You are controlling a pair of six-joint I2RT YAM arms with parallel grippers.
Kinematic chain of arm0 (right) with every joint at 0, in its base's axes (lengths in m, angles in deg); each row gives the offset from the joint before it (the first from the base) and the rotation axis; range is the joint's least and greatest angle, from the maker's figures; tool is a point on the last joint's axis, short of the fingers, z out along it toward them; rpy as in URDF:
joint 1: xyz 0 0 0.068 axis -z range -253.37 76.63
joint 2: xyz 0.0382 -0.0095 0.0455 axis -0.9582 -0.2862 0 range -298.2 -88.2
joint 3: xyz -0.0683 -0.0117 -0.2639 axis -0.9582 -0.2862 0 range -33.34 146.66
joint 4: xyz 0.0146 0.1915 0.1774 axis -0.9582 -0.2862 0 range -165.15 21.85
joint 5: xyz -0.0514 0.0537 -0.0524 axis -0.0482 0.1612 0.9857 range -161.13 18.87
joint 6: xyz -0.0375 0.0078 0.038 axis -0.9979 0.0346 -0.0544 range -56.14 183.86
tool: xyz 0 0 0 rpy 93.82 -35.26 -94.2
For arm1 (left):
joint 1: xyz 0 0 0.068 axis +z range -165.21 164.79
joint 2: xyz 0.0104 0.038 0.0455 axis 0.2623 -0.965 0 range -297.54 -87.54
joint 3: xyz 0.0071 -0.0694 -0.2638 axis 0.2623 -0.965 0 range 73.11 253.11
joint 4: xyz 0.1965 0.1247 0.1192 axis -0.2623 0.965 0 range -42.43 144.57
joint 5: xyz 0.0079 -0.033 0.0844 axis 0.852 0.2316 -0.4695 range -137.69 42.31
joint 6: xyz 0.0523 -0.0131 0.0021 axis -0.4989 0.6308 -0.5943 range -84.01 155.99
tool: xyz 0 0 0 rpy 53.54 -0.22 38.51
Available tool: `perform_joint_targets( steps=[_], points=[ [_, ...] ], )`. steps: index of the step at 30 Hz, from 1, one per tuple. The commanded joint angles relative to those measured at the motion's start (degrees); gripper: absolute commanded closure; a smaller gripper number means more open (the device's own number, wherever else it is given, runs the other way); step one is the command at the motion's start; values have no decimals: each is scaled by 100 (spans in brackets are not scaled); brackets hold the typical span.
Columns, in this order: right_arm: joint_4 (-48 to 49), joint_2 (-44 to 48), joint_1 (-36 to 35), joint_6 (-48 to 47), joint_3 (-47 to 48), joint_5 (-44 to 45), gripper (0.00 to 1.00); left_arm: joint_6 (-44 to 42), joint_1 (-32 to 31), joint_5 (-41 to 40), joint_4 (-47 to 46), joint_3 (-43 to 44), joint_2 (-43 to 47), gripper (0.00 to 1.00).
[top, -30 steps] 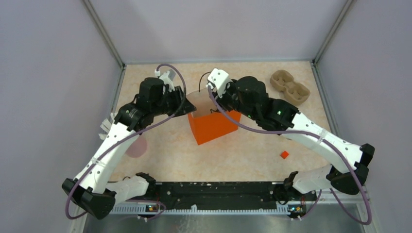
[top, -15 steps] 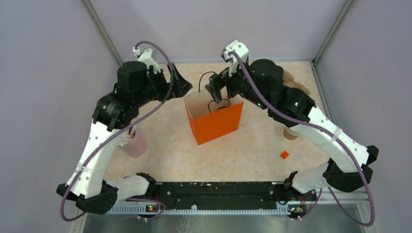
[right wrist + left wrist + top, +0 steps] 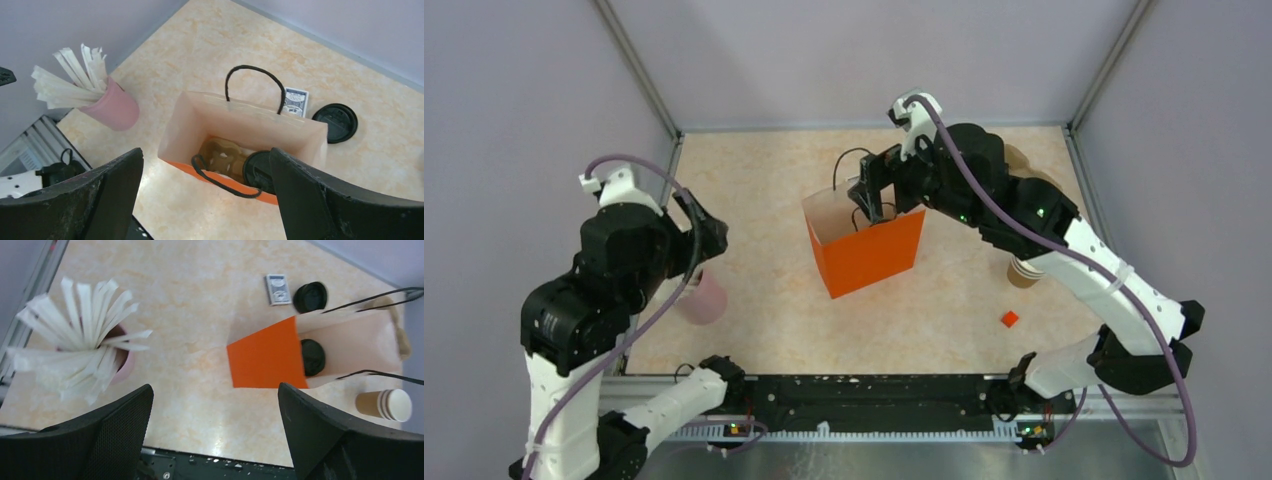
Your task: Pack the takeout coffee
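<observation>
Coffee cup [image 3: 257, 172] is sitting lidded inside the orange bag [image 3: 250, 122], straight below the right gripper [image 3: 205, 155]; the left gripper [image 3: 214, 390] is hovering well left. Both are gaping wide, empty.

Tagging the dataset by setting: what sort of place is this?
Probably a lab bench staged as a café takeout counter: grey-walled cell, orange bag, stacked paper cups, pink cup of wrapped straws.

The orange paper bag [image 3: 265, 357] is matt outside and paler inside, with thin black cord handles [image 3: 250, 67]. Inside it, the takeout coffee [image 3: 257, 170] shows a round black plastic lid with a dull sheen. The peach marbled table [image 3: 764, 190] is smooth and faintly glossy. The left claw [image 3: 215, 390] has black fingers [image 3: 120, 432] with a fine mesh-like grain. The stack of tan paper cups [image 3: 382, 405] looks matt.
</observation>
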Motion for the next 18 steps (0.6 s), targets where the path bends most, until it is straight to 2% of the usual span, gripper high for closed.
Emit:
perform_joint_targets(
  steps=[1, 6, 8, 11, 14, 18],
  points=[
    [75, 440, 59, -431, -147, 362, 6, 503, 4, -596, 286, -827, -158, 1],
    [-66, 587, 59, -852, -209, 478, 6, 452, 60, -1172, 280, -1168, -566, 2],
    [-70, 681, 59, -917, -289, 503, 7, 148, 133, -1196, 106, -1483, -681, 13],
    [-27, 845, 59, -977, -435, 532, 7, -65, 444, -976, -58, -1968, -898, 22],
    [-12, 976, 59, -1006, -537, 549, 7, 0, 670, -881, 8, -2086, -1019, 36],
    [21, 1059, 59, -994, -704, 627, 7, -203, 950, -1203, -261, -2303, -828, 38]
  ],
)
